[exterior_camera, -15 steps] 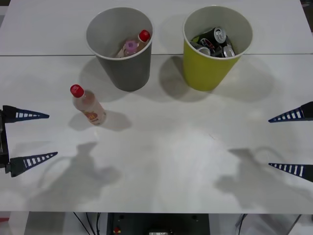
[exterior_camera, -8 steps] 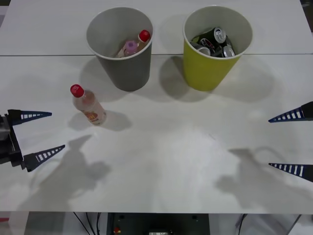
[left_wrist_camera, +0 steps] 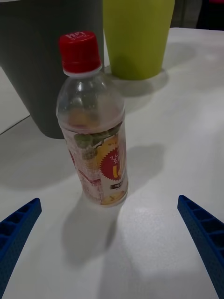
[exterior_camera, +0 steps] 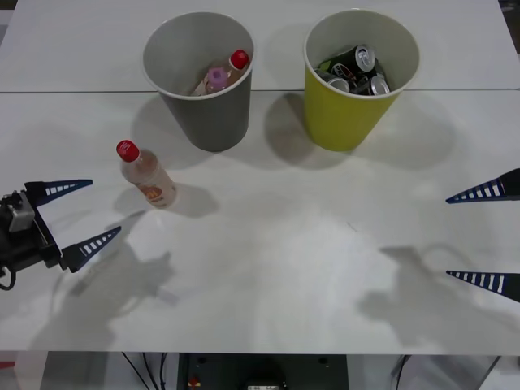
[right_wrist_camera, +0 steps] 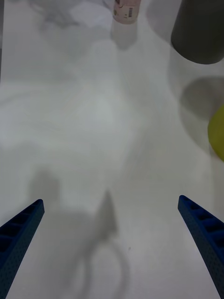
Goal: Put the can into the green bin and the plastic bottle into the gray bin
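Upright at left of centre in the front view, the bottle (exterior_camera: 146, 174) stands on the white surface (exterior_camera: 276, 252), red cap on, its label red and yellow. Above and to its right sits the gray bin (exterior_camera: 201, 78), holding a pink-labelled bottle (exterior_camera: 219, 75) that leans against its wall. Further right, well apart from the bottle, the green bin (exterior_camera: 357, 77) holds several cans (exterior_camera: 357, 71), perhaps three or four. At the lower left edge the left gripper (exterior_camera: 84, 215) sits with its fingers spread wide, pointing toward the bottle but apart from it. At the right edge the right gripper (exterior_camera: 486, 236) hovers, fingers wide too, holding nothing.
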`<state>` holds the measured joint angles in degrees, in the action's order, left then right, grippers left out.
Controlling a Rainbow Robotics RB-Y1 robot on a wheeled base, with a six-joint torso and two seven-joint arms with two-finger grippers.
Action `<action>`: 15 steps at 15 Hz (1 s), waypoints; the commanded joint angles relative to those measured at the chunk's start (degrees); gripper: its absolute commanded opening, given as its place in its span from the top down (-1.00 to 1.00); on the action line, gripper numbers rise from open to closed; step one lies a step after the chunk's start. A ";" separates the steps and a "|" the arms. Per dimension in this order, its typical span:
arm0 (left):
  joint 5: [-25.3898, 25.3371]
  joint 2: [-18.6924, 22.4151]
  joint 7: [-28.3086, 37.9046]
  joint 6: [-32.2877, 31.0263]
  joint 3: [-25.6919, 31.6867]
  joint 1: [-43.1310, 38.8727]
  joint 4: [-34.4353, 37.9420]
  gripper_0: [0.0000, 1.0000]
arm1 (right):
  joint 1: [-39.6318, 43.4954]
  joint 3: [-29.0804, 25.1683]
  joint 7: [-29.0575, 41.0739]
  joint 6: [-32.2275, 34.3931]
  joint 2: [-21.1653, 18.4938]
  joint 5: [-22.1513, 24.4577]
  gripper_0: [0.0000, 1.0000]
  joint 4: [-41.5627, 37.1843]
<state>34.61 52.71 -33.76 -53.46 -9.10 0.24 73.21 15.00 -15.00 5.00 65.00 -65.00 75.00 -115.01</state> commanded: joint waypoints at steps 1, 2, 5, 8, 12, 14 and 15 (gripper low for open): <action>-0.07 -2.88 -0.69 0.02 0.05 1.34 -1.93 -1.00 | 0.00 0.00 0.00 0.00 0.00 0.00 -1.00 0.01; -0.07 -3.67 -0.78 -0.06 0.05 1.78 -2.46 -1.00 | 0.00 0.00 0.00 0.00 0.00 0.00 -1.00 0.01; -0.07 -6.83 -1.30 0.02 -0.04 4.51 -5.98 -1.00 | 0.00 0.00 0.00 0.00 0.00 0.00 -1.00 0.01; 0.28 -10.17 -1.83 -0.06 0.05 7.76 -9.49 -1.00 | 0.00 0.00 0.00 0.00 0.00 0.00 -1.00 0.01; 2.22 -13.51 -1.74 0.02 0.05 10.48 -11.69 -1.00 | 0.00 0.00 0.00 0.00 0.00 0.00 -1.00 0.01; 2.66 -14.83 -1.74 0.55 0.05 11.62 -12.57 -1.00 | 0.00 0.00 0.00 0.00 0.00 0.00 -1.00 0.01; 3.71 -15.62 -1.57 0.73 0.14 12.68 -13.18 -1.00 | 0.00 0.00 0.00 0.00 0.00 0.00 -1.00 0.01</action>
<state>37.57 37.67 -35.46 -52.88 -9.03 12.18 60.45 15.00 -15.00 5.00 65.00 -65.00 75.00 -115.00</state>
